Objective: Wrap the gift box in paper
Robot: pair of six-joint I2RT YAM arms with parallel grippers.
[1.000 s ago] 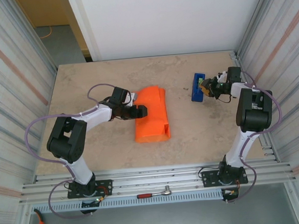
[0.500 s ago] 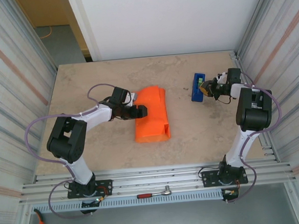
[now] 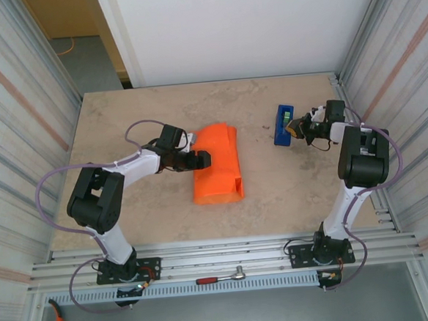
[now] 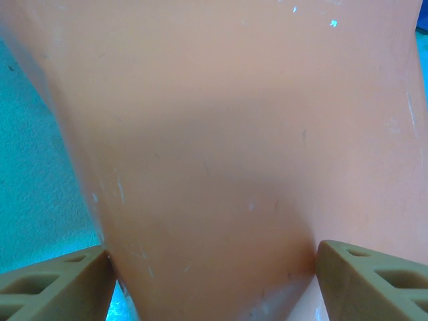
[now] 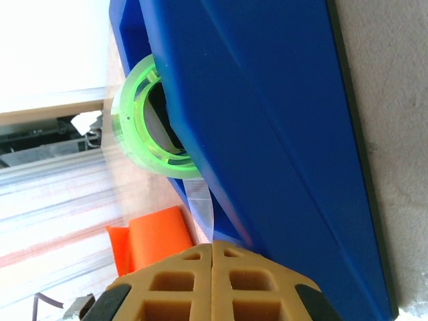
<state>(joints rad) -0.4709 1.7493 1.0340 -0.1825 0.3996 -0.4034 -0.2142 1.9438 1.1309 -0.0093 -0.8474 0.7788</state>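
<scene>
Right, my right jaws (image 5: 212, 257) are clenched tight at the nose of the blue tape dispenser (image 3: 283, 125), and the clear tape strip (image 5: 200, 204) runs down off the green roll (image 5: 136, 127) straight into the seam where the fingers meet. I read that as a pinch on the loose end of the tape.

Over on the other side, my left jaws (image 3: 201, 160) are spread wide against the left flank of the paper (image 3: 218, 164). In the left wrist view the orange fold narrows down between the two fingers (image 4: 57, 281) and touches both. Whether I am squeezing it or only straddling it, I cannot tell.

The paper lies folded into a hump in the middle of the surface (image 3: 137, 107), its long axis running from near to far, leaning slightly. The gift box I take to be hidden inside that hump.

Now the relation that matters: the bundle lies well apart from my right jaws, off to their left across bare surface, and the dispenser stands between the two, its long axis also near to far. The left arm is the one at the paper; the right arm has the reach to cover.

My guess is the next move is a pull on the strip away from the dispenser, then a carry leftward to the fold. The risk is the tape slipping or curling on itself.
</scene>
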